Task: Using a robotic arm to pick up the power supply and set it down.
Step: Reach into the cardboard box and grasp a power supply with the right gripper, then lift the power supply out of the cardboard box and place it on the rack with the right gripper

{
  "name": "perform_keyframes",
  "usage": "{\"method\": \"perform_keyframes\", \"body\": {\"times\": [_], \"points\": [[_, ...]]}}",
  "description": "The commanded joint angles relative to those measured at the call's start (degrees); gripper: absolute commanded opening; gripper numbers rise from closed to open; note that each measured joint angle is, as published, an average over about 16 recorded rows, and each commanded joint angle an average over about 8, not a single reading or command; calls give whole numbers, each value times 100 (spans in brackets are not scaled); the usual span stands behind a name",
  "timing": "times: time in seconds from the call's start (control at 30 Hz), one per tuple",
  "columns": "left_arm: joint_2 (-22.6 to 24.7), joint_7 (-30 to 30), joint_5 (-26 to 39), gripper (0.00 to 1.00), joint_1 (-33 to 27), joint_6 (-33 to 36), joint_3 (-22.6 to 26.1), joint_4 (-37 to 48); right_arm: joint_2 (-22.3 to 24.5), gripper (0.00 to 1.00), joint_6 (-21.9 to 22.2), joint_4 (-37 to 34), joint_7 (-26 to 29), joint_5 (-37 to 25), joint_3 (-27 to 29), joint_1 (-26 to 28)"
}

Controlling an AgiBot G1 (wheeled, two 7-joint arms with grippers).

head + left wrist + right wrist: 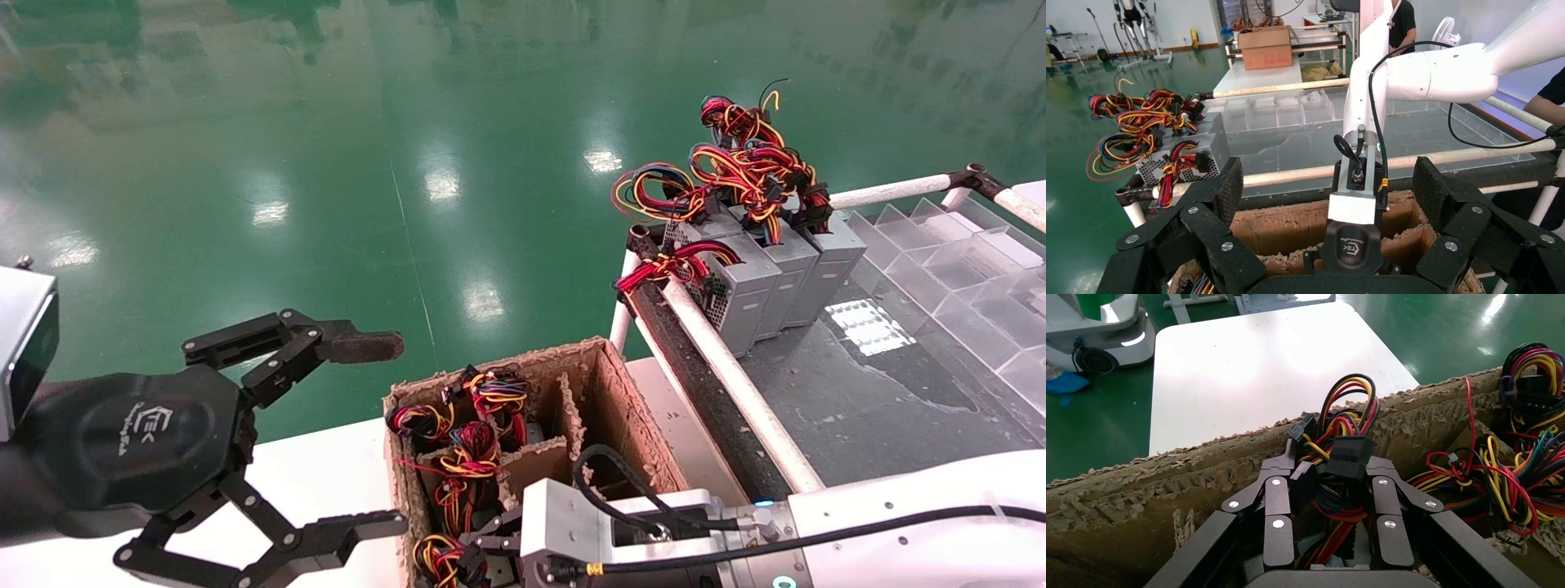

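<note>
At the far left of the head view, the left gripper (372, 433) is held idle above the white table (327, 482), its fingers spread wide with nothing between them. Just to its right, a torn cardboard box (629, 416) with inner dividers is stood on the table edge. At least four red, yellow and black wire bundles (474, 445) can be counted in its left-hand compartments; the compartment at the right rear is seen bare.

The robotic arm (899, 506) is reached across from the right, with its wrist over the near side of the box and a black cable (621, 482) looped above it. The right gripper (1330, 478) is lowered into a near compartment, and its fingers (1275, 502) are closed most of the way about the wires and black connector of a power supply (1346, 459); the metal body is probably below, but it is hidden by the gripper.

Further right, beyond a white rail (735, 376), three silver-grey power supplies (784, 269) are stood side by side on a dark work surface (858, 408), with their wires tangled above. A clear plastic divider tray (964, 278) is set at the far right.
</note>
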Motion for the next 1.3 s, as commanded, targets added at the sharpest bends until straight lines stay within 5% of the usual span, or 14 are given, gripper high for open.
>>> {"method": "perform_keyframes", "body": {"times": [0.03,0.43,0.87,1.3], "points": [[0,0,0,100,0,0,1,0,-5,0,-5,-18,-10,-1,-3,-2],[-2,2,-3,100,-1,-2,4,0,177,0,33,-43,-106,400,289,-55],[-3,4,-5,100,-2,-3,7,0,988,0,216,705,262,1582,1187,-174],[-4,5,-7,100,-2,-5,11,0,1846,0,275,276,413,2583,2147,96]]}}
